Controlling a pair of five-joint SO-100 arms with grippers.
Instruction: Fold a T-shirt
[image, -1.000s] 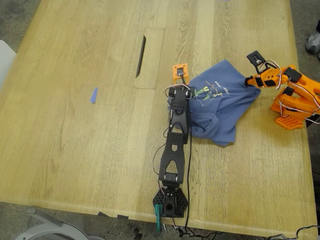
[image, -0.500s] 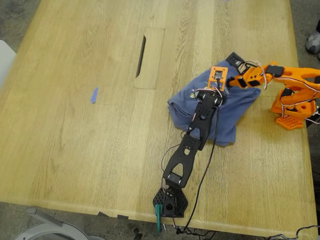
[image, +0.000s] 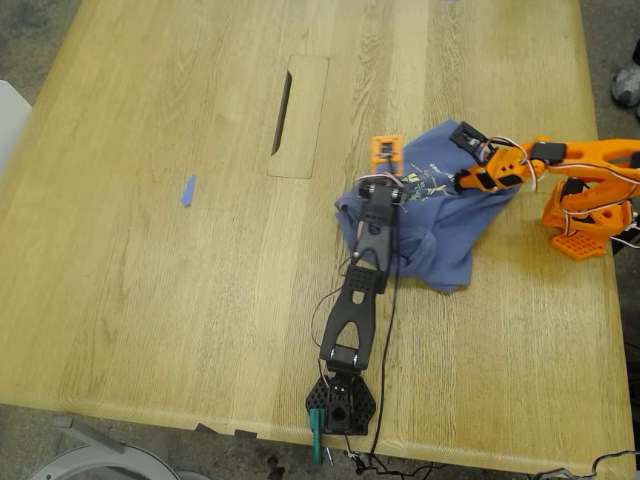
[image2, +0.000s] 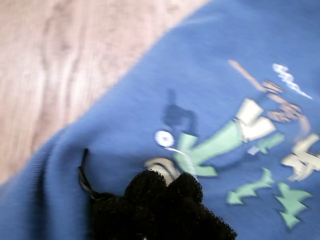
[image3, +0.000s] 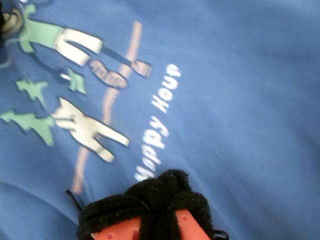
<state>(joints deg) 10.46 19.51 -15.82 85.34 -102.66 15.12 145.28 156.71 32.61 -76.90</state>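
— Exterior view first: how many things are on the table (image: 150, 250)?

— One T-shirt (image: 450, 225), bunched in a heap toward that view's right, and one small blue strip (image: 188, 190) well apart from it on the left. Two arms reach in, one black and one orange.

— Where are the grippers?

— My first gripper (image: 385, 188), on the black arm, sits on the T-shirt's left edge, just beside the print (image: 425, 185). My second gripper (image: 462, 182), on the orange arm, sits on the other side of the print.

— Open or closed?

— I cannot tell. Each wrist view shows only black padded tips (image2: 162, 192) bunched close over the cloth, with one line of white text (image3: 157, 127) near the second's, and whether either holds fabric is unclear.
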